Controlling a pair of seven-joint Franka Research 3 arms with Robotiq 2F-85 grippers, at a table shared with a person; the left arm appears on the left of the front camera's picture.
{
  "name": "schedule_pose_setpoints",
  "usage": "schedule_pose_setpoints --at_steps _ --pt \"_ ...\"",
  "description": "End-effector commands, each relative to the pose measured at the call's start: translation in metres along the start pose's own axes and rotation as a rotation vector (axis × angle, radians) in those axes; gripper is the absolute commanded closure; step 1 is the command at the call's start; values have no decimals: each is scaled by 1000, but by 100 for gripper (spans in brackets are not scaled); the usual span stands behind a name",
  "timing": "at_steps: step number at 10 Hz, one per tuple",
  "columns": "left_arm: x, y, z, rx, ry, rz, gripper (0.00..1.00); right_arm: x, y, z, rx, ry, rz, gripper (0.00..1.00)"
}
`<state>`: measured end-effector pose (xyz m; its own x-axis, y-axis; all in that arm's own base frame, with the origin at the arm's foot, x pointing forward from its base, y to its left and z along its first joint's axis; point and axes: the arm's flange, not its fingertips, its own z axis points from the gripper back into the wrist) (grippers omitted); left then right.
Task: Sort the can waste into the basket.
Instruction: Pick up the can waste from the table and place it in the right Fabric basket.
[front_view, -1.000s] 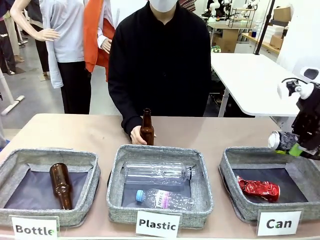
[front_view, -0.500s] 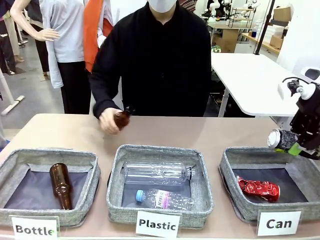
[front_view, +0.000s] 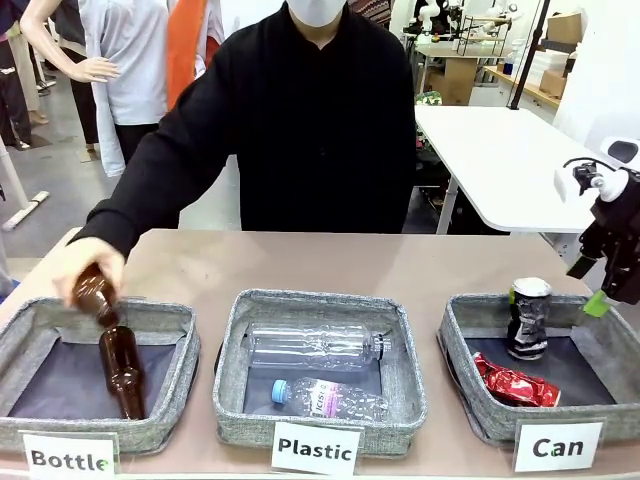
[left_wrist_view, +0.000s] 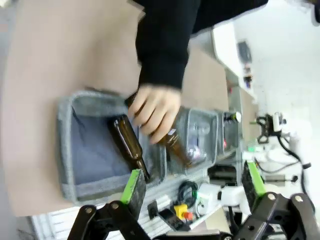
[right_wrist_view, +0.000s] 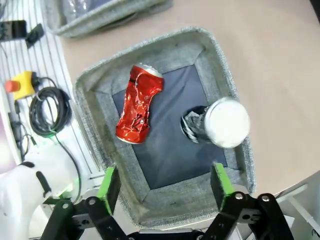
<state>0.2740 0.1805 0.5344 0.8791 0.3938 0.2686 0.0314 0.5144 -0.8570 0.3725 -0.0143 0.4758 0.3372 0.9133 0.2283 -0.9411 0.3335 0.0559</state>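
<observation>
The dark crushed can (front_view: 527, 318) is upright inside the Can basket (front_view: 462, 318), near its far wall. The red crushed can (front_view: 517, 380) lies on the basket floor beside it. My right gripper (front_view: 588, 287) hangs open above the basket's far right corner, holding nothing. From above, in the right wrist view, the dark can's silver top (right_wrist_view: 224, 122) and the red can (right_wrist_view: 139, 103) lie in the basket (right_wrist_view: 95, 135), beyond my open right gripper (right_wrist_view: 165, 182). My left gripper (left_wrist_view: 192, 182) is open with nothing between its fingers.
The person's hand (front_view: 85, 270) lowers a brown bottle (front_view: 95, 295) into the Bottle basket (front_view: 160, 425), where another brown bottle (front_view: 120, 368) lies. The Plastic basket (front_view: 405, 375) holds two clear bottles. Bare tabletop (front_view: 400, 265) runs behind the baskets.
My right gripper opened and let go of the dark can, which dropped into the Can basket. The person carried the brown bottle from mid-table leftward to the Bottle basket.
</observation>
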Motion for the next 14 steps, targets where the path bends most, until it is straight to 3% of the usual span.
schedule_pose_setpoints --at_steps 1,4,9,12,14 --pt "20 -10 74 -9 -137 -50 0 -1 -11 -2 7 -47 -5 0" --pt "18 -11 132 -57 -276 -51 0 -6 -19 -1 46 -86 -33 0" --pt "20 -10 127 -53 -258 -47 0 -7 -18 -1 55 -104 -52 0" --pt "15 -13 94 -52 -168 -40 0 -7 -18 3 105 -168 -133 0" --pt "4 -18 48 -72 -63 -53 0 -9 -24 18 301 -352 -356 0"
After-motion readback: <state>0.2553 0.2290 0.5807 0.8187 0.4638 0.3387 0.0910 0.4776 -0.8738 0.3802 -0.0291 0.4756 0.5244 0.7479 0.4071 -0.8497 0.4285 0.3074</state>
